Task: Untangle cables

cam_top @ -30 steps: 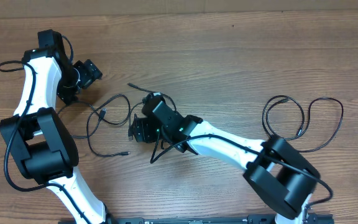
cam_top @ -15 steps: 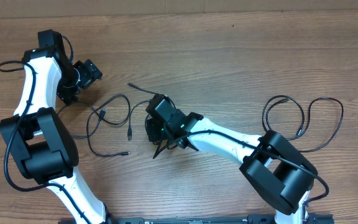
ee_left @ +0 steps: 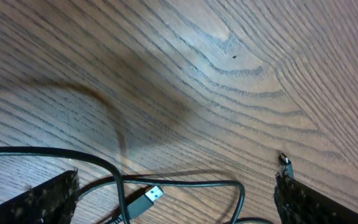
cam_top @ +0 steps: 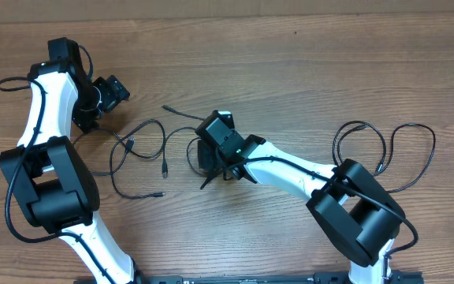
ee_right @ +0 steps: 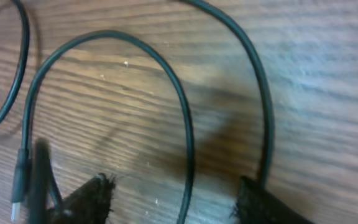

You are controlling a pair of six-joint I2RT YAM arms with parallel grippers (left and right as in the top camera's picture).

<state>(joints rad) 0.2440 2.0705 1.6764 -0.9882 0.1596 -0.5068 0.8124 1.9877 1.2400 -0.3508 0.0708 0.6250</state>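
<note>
Right claw [ee_right: 174, 186] apart astride cables [ee_right: 190, 143], seemingly ungripped, left claw [ee_left: 176, 182] wide

The far half of the desk [cam_top: 314, 55] is bare wood, open from the middle to the right. Nearer, loose cable loops [cam_top: 144, 146] sprawl between the two arms, and a plug [cam_top: 164, 169] lies near the right end effector [cam_top: 206, 156], whose parted fingers [ee_right: 92, 196] straddle two strands. The right arm [cam_top: 290, 173] lies diagonally, walling the middle off from a second cable coil [cam_top: 385, 150]. The left arm [cam_top: 42, 118] lines the left edge, and the left end effector [cam_top: 110, 93] is spread wide just behind the loops.
</note>
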